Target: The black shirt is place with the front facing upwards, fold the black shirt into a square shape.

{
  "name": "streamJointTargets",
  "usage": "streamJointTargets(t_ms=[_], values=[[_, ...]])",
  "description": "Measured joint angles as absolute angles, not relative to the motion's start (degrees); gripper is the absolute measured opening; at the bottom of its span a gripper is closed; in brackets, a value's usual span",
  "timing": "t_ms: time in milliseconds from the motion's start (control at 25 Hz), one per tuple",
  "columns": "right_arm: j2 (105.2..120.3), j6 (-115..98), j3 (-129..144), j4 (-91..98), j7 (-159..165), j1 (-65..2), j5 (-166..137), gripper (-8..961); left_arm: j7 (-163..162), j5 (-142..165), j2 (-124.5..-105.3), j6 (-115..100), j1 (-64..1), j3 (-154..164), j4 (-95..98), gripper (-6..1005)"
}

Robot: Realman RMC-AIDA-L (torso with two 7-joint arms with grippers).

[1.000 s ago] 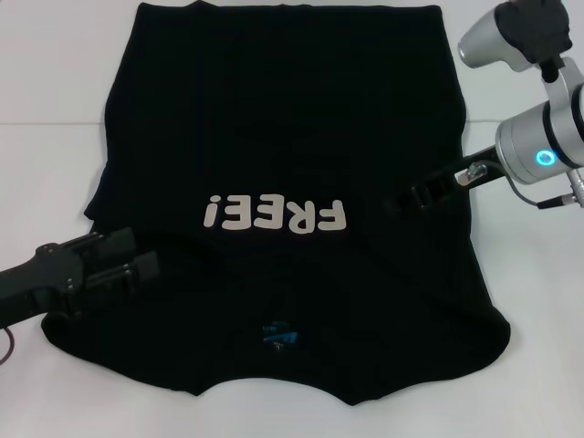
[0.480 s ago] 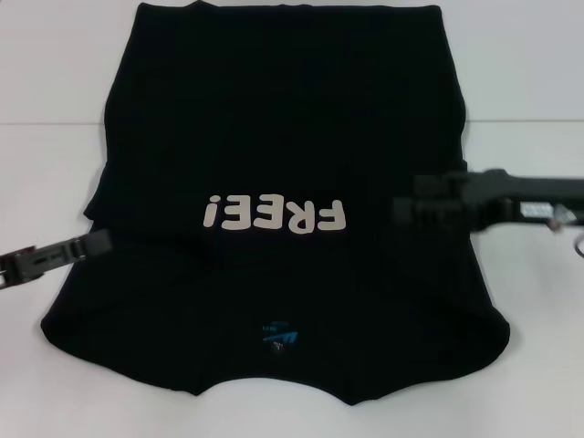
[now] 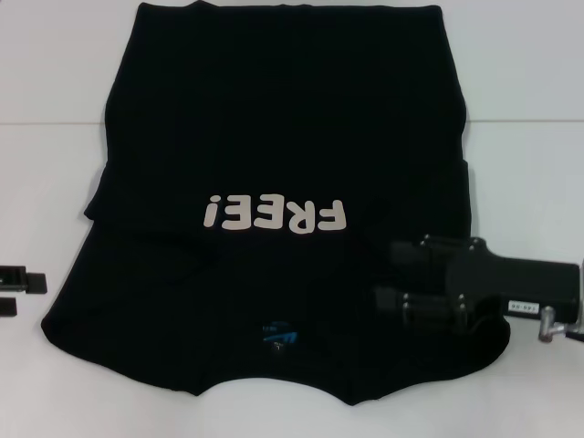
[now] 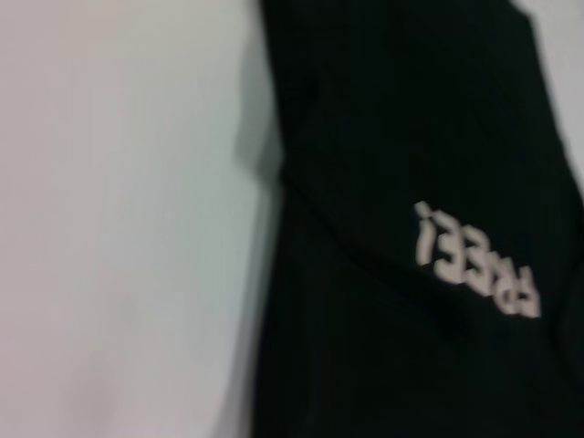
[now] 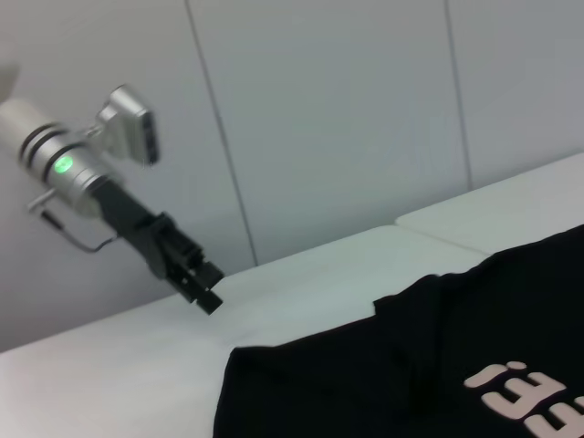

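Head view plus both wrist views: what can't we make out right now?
- Head view: left pincer is cut off by the left edge, so its state is unclear.
- Head view: the open right pincer is black against the black cloth T-shirt with white "FREE!" letters, so contact is unclear.
- Head view: small blue neck label is too small to read.
- Left wrist view: blurred, and shows no pincer.

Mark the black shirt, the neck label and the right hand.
black shirt [image 3: 283,100]: head view, plain cloth above the lettering.
neck label [image 3: 278,334]: head view, middle of the blue tag.
right hand [image 3: 391,274]: head view, between its fingertips, over the shirt.
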State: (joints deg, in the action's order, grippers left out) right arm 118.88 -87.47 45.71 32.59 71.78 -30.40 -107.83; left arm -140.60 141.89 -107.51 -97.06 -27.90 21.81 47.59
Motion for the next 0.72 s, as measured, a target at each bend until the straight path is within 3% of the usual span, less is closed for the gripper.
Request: streamJointTargets(t_ms=[360,720], values=[[119.23,-85.2,45.79,29.87,68.47,-30.52,-107.85,778,-146.48,151.83,-107.65,-91.23,-33.2,23.22,43.2,660],[119.16,-85.37,45.8,29.8,68.43,-30.43,-107.82,777,-146.62,153.65,-108.11,-84.14,-34.29,26.37,40.15,643]])
